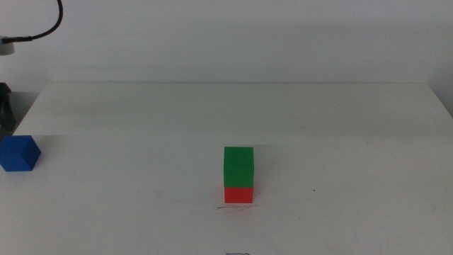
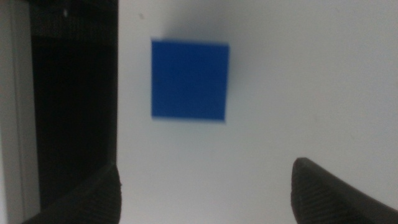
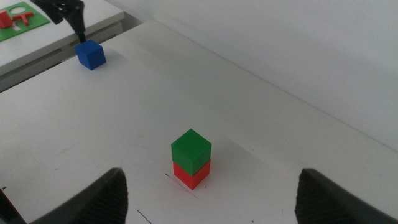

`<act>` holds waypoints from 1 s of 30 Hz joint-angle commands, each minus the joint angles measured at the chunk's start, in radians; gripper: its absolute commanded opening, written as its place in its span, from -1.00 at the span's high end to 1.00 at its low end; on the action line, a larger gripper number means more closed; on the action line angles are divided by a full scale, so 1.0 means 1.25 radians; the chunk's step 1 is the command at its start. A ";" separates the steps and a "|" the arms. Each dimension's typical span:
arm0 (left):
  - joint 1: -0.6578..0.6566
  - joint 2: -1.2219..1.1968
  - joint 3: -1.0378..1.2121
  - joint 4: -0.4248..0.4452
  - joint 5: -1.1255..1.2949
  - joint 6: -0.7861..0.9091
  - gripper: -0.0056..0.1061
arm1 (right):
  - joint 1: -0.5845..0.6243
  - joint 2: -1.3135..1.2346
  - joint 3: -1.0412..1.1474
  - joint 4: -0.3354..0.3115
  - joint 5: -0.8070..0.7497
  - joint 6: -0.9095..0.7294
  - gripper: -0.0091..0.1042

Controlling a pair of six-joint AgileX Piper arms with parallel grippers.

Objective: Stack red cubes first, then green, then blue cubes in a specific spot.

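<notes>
Counter (image 1: 141, 212): a plain white surface is seen carrying all three cubes; its left edge is cut off in the middle view.
Neighbouring surface (image 3: 37, 43): a second pale top is seen beyond a gap past the blue cube, bearing a green and red item (image 3: 18, 15) cut off by the frame and too small to make out.
Left tool (image 2: 205, 186): its dark jaws are spread wide, nothing is held between them, and it is held above the blue cube; only part of it is shown.
Right tool (image 3: 211, 193): jaws are likewise parted and empty, well back from the stack; it is not seen in the middle view.
Cubes counted: three, one of each colour.
Green cube (image 1: 238, 167): set squarely on the red cube.
Red cube (image 1: 238, 194): at the counter's front centre; its top is hidden under the green cube.
Blue cube (image 1: 18, 153): alone by the counter's left edge, well apart from the stack; blurred in the left wrist view.
</notes>
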 commanded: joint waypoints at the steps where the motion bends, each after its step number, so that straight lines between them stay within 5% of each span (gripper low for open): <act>1: 0.004 -0.001 -0.064 -0.002 0.001 0.001 -0.77 | 0.003 0.002 -0.017 0.010 -0.057 -0.009 -0.50; 22: 0.000 0.214 -0.182 -0.041 0.045 0.039 -0.74 | 0.003 0.002 -0.017 0.010 -0.057 -0.009 -0.50; 30: 0.000 0.218 -0.182 -0.037 0.048 0.040 -0.25 | 0.003 0.002 -0.017 0.010 -0.056 -0.009 -0.50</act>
